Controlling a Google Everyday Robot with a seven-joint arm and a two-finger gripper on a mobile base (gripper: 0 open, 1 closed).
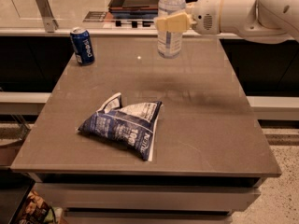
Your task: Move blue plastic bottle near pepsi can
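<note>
The blue plastic bottle [170, 36] is clear with a pale label, and its cap is cut off by the top edge of the view. It hangs upright in the air above the far middle of the table. My gripper [172, 21] comes in from the right and is shut on the bottle's upper body. The pepsi can [82, 45] stands upright at the table's far left corner, well to the left of the bottle.
A dark blue-and-white snack bag [122, 127] lies crumpled on the grey table [210, 125], left of centre toward the front. A counter with a dark tray [133, 1] runs behind the table. My white arm [243, 13] spans the top right.
</note>
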